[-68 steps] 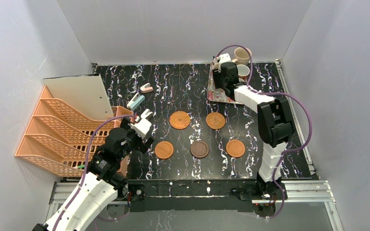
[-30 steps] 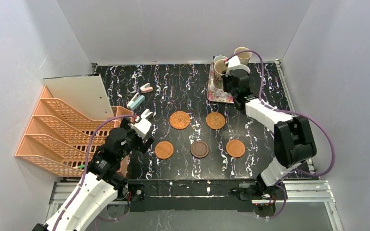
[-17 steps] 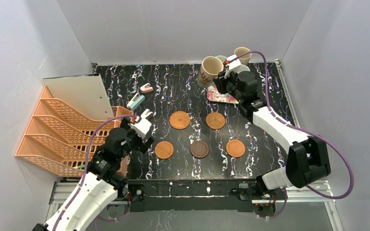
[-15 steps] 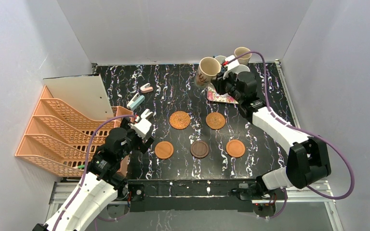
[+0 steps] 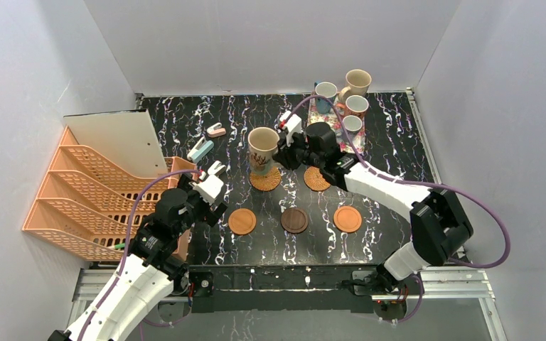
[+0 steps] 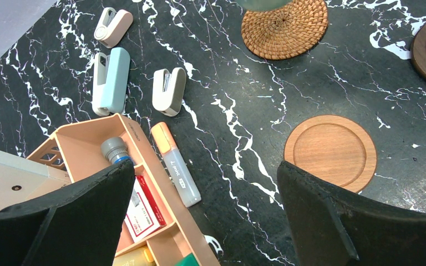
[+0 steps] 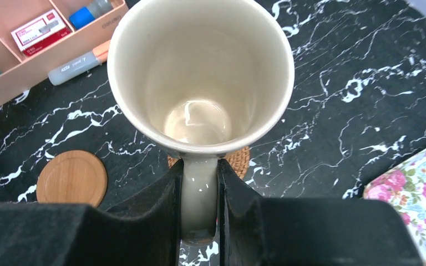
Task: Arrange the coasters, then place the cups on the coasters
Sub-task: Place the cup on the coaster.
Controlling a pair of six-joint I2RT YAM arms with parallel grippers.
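Gripped the handle of a large beige patterned ceramic mug [image 7: 199, 72] with the right gripper [image 7: 199, 172], jaws pinched tight on both sides of it. Held the mug upright, mouth up, left of centre in the overhead view, over the left-hand woven orange rattan coaster [image 5: 265, 180]. Saw only a sliver of that disc past the base from the wrist, so could not tell whether touching or just above.

Judged the step as setting down the first cup, with all five discs already laid out: a second woven rattan coaster [image 5: 318, 179] just to the right, then along the lower row one smooth orange-brown coaster [image 5: 242, 221], a dark brown round coaster [image 5: 294, 220] and another smooth orange-brown coaster [image 5: 347, 219].

Needed next: centre the base on the rattan, lower until seated, release, back off along the handle without tipping.

Counted four more mugs [image 5: 356, 105] at upper right by the pink floral rectangular tray [image 5: 318, 110]. Found the left gripper [image 6: 205, 166] empty, jaws wide apart, at lower left beside the orange plastic organiser [image 5: 78, 206].
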